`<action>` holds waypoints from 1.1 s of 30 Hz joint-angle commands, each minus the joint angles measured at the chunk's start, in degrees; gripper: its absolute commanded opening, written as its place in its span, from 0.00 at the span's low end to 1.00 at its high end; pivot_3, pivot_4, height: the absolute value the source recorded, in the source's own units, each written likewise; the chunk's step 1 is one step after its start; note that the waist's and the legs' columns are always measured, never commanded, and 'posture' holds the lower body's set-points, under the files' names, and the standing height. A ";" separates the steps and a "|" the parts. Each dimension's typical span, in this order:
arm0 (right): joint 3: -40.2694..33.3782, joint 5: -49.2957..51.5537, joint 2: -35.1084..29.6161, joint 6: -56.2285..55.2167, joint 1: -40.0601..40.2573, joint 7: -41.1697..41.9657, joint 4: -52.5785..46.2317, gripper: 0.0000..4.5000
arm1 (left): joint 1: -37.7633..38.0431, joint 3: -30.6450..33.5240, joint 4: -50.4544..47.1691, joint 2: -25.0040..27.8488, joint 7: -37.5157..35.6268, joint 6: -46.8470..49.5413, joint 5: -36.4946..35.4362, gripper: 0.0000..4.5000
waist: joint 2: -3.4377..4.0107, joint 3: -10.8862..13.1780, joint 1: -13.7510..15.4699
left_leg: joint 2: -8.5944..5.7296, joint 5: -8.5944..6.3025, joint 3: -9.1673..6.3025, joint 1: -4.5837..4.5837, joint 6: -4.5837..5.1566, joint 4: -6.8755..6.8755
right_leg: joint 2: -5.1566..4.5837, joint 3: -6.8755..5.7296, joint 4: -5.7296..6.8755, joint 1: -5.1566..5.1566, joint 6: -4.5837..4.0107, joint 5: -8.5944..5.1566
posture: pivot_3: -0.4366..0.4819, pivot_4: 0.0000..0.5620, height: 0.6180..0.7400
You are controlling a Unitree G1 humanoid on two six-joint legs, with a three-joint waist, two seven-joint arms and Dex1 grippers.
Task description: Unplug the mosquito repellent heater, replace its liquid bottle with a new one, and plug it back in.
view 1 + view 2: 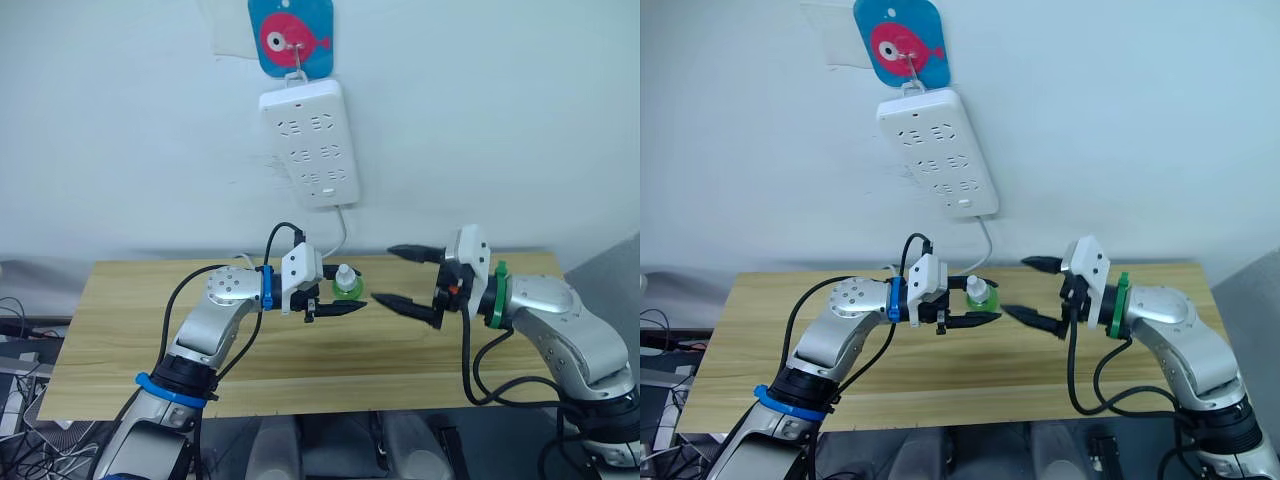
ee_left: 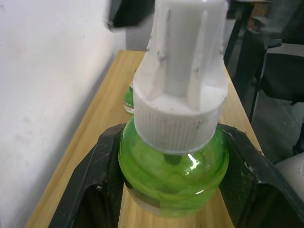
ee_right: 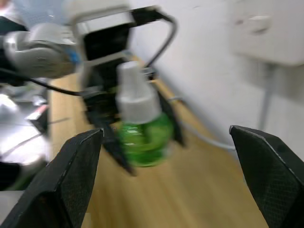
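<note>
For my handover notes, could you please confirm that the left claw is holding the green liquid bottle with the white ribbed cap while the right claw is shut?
Not quite: the right claw is open, its black fingers spread wide in the right wrist view. The left claw does hold the green liquid bottle with the white ribbed cap.

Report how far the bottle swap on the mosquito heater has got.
Done: nothing plugged into the power strip. In hand: left gripper shut on a green bottle with white cap; right gripper open, facing it. Left: fitting it to the heater and plugging in.
</note>
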 commanded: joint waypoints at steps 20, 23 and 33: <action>6.38 -1.56 6.37 1.94 -7.54 -4.60 -0.97 0.49 | 0.65 -0.18 -3.18 -0.09 -0.32 -0.77 -0.45 0.51 | 0.01 -0.06 0.43 | -0.02 0.11 -0.01 -0.02 -0.19 -0.01 | -0.02 -0.03 -0.01 -0.04 0.00 0.00 | 0.33 0.40 1.00; 6.70 -1.80 6.37 1.64 -7.45 -4.12 -0.81 0.33 | 0.78 -0.19 -3.38 -0.08 -0.27 -0.73 -0.43 0.51 | 0.01 -0.06 0.43 | -0.02 0.11 0.00 -0.02 -0.19 -0.01 | -0.02 -0.03 -0.02 -0.05 0.00 0.00 | 0.33 0.40 1.00; -1.26 7.93 11.34 4.13 -11.16 -7.47 -2.55 0.06 | 1.49 -0.01 -4.11 0.10 -0.02 -0.38 -0.49 0.51 | 0.01 -0.07 0.31 | 0.00 0.11 0.01 -0.02 -0.19 -0.01 | -0.02 -0.02 0.00 -0.05 0.00 0.00 | 0.34 0.41 1.00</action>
